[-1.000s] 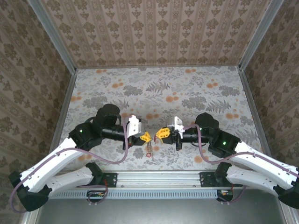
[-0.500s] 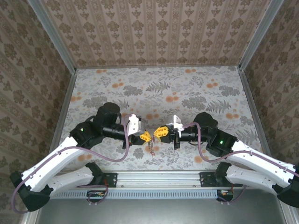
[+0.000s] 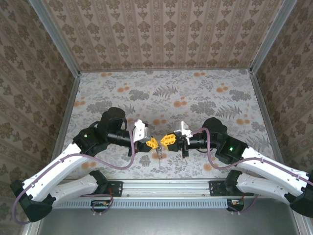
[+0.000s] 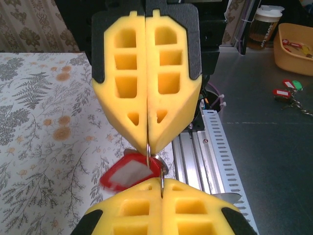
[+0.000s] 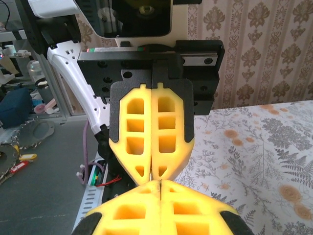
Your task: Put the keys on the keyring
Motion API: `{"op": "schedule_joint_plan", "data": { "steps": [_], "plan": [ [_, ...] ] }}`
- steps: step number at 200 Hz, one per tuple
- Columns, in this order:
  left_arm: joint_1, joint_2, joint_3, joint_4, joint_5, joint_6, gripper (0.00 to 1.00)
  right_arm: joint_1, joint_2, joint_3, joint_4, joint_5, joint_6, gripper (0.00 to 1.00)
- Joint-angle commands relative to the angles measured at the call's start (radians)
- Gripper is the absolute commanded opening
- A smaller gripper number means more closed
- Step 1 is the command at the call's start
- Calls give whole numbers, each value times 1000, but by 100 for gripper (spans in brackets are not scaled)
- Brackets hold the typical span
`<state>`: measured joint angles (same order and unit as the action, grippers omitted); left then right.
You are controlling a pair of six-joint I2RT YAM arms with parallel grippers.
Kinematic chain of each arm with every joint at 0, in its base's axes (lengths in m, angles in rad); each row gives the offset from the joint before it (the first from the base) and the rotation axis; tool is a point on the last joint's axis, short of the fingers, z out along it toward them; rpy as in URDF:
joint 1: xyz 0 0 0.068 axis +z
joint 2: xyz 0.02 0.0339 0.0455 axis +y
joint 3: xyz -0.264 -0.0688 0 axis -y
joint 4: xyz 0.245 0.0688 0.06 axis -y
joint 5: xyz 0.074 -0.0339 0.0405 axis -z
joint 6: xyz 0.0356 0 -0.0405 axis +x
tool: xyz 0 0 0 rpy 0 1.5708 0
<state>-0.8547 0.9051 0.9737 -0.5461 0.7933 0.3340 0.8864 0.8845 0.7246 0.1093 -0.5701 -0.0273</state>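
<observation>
Both grippers meet tip to tip, well above the bench (image 3: 195,98).

- Left gripper (image 3: 153,143): fingers are pressed together on the thin metal of the keyring (image 4: 161,176).
- Right gripper (image 3: 166,140): also pressed together, apparently pinching the same loop from the opposite side.
- One red key (image 4: 129,175) tag is seen hanging at the loop between the two tips, clear of the bench. Whether it is already threaded cannot be told.

Risks, as judged:
- The loop is held only at the extreme tips, on thin wire. It may be levered out of one pinch if either wrist is twisted or the arms are drawn apart.
- If a grip is eased before the key is seated, the key is likely to drop to the bench, where so small a piece would be hard to regrasp.
- The joint is masked by the fingers, so misalignment may go unnoticed.
</observation>
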Motion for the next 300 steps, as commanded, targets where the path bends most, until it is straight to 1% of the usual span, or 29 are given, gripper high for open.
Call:
{"op": "schedule_joint_plan", "data": {
  "steps": [1, 37, 116, 165, 203, 236, 300],
  "plan": [
    [7, -11, 7, 32, 28, 9, 0, 6, 8, 9, 26, -45, 8, 0],
    [8, -11, 5, 34, 24, 7, 0, 10, 10, 10, 32, -57, 8, 0],
    [9, -12, 6, 32, 25, 6, 0, 11, -27, 3, 21, -41, 6, 0],
    [8, -13, 6, 37, 27, 3, 0, 11, -9, -1, 45, -57, 18, 0],
    [6, -14, 4, 38, 30, 2, 0, 12, 0, -1, 53, -44, 17, 0],
    [7, -18, 4, 37, 29, 2, 0, 11, -22, -11, 64, -16, 16, 0],
    [8, -19, 6, 37, 29, 2, 0, 12, -11, -14, 65, -20, 18, 0]
  ]
}}
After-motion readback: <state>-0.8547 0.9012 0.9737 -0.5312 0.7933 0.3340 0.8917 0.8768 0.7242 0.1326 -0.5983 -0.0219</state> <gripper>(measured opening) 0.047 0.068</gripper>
